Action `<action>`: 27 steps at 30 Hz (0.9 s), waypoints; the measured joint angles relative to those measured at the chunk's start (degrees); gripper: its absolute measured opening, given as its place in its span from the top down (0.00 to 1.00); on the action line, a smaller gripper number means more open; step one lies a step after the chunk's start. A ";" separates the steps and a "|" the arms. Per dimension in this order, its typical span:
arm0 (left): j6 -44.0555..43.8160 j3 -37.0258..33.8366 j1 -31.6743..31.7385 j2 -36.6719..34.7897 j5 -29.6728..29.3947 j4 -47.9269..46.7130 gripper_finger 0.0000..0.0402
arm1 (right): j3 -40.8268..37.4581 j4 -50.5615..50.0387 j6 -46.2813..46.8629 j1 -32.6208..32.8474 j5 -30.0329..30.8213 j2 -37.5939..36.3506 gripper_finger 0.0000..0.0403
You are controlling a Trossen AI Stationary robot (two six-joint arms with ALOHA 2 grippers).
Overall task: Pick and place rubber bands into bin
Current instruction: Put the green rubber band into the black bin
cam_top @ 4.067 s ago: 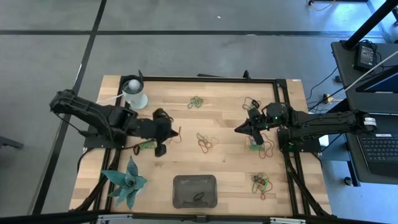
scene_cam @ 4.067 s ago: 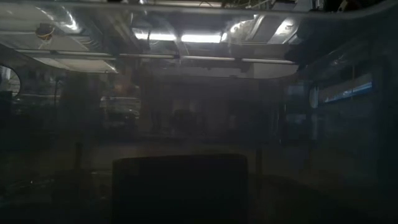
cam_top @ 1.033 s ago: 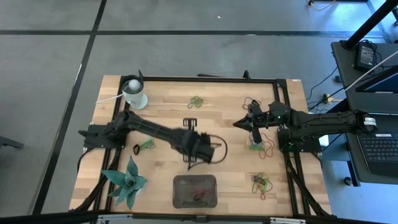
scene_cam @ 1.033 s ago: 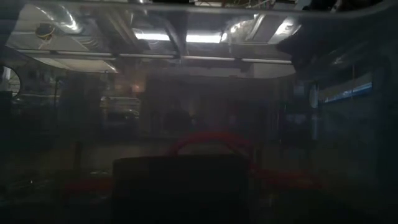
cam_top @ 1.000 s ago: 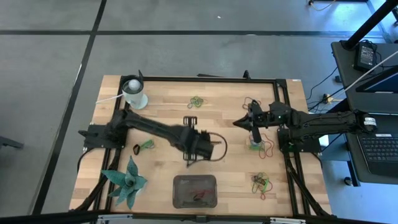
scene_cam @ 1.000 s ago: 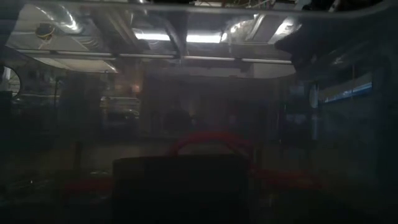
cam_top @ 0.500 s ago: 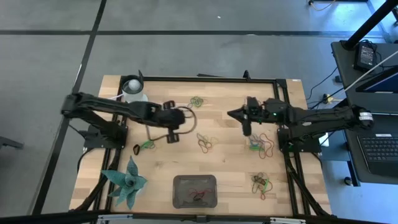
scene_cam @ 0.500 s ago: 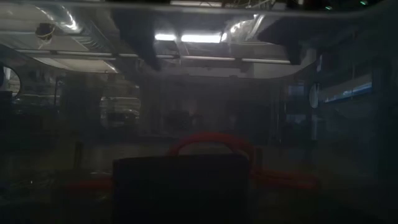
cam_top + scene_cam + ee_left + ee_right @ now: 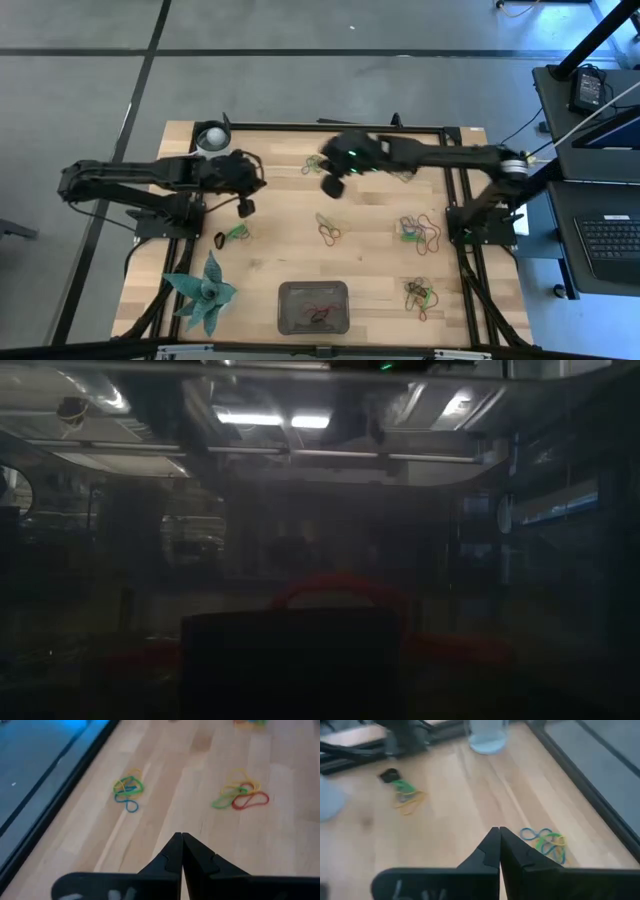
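The rubber bands [image 9: 330, 231] lie in small clumps across the table [image 9: 370, 270]; a few sit in the bin [image 9: 313, 307] at lower centre. Upper centre, the right gripper [image 9: 333, 186] hovers pressed together, empty. The left gripper [image 9: 246, 206], upper left, is likewise pressed together.

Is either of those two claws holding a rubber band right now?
No: the left gripper and the right gripper are both pinched shut with nothing between their tips.
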 joint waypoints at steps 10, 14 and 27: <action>-1.15 -2.04 -0.20 -5.63 0.02 -0.47 1.00 | 26.83 -17.70 7.53 -6.07 -0.23 22.46 0.85; -1.10 -2.04 -0.20 -5.78 0.02 -0.73 1.00 | 33.82 -25.02 14.19 -7.73 -1.95 27.91 0.76; 0.53 -2.04 -0.20 -5.78 0.03 -0.88 1.00 | 37.31 -28.60 19.42 -8.21 -6.45 37.73 0.68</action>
